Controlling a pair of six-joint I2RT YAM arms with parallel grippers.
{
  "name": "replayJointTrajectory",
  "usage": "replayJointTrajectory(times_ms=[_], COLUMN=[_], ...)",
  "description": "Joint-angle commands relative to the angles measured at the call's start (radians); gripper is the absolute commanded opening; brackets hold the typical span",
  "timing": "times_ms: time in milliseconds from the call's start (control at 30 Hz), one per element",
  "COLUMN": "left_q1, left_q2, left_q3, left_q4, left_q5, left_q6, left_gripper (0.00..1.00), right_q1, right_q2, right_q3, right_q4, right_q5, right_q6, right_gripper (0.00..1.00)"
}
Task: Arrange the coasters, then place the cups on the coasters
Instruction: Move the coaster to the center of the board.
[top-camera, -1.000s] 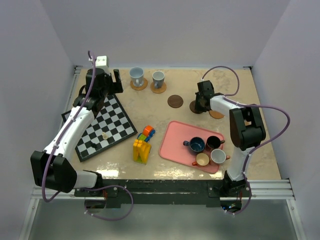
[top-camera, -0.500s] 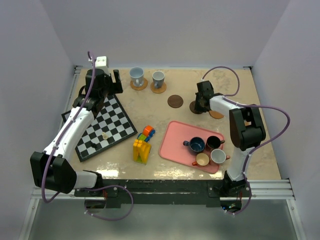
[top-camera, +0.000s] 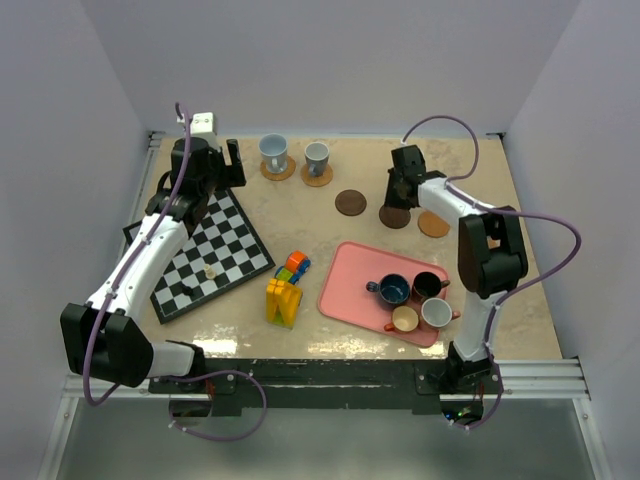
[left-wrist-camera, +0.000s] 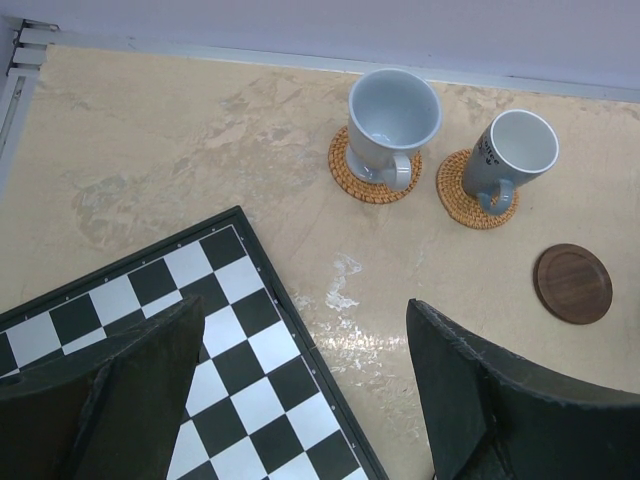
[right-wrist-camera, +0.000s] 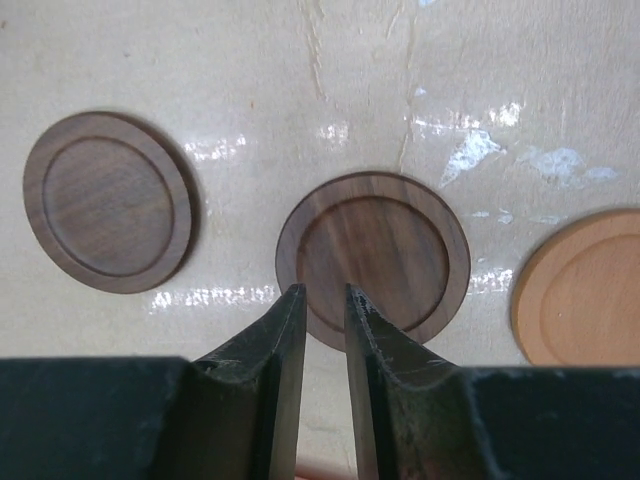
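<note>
Now the right gripper (right-wrist-camera: 320, 300), jaws narrowly apart and empty, hovers over a dark coaster (right-wrist-camera: 385, 250) just beyond the pink tray (top-camera: 345, 280); a low sideways exit might drag it toward the tan coaster (right-wrist-camera: 585, 290).

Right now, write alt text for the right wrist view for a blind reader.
The right hand, fingers a slim gap apart and empty, hangs over the near rim of a dark brown coaster lying flat on a beige table. Another dark coaster lies left of it; a tan coaster is cut off at right.
</note>
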Motion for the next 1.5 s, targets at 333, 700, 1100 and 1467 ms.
replayJointTrajectory(times_ms=[333,700,1100,1467], left_q1=[-0.005,-0.005,-0.005,-0.005], left_q2=[-0.015,-0.011,-0.009,-0.015], left_q3=[0.03,0.033,0.03,0.015], left_q4=[0.022,0.021,0.021,0.027], left_q5=[-0.01,-0.008,-0.013,-0.008], left_q6=[0.011,0.015,0.02,0.014], left_gripper=[0.86,0.87,0.87,0.87], right_q1=[-0.086,-0.222,-0.258,-0.258], right_q2=[-0.026,0.025,0.099,0.022], right_q3=[0.104,0.092,0.072,-0.052], right_q4=[-0.051,-0.034,-0.026,-0.028], right_q5=[0.012,0.063,0.07,0.083], right_q6=[-0.018,-0.084,-0.102,-0.047], right_gripper=[0.37,0.65,0.8,0.73])
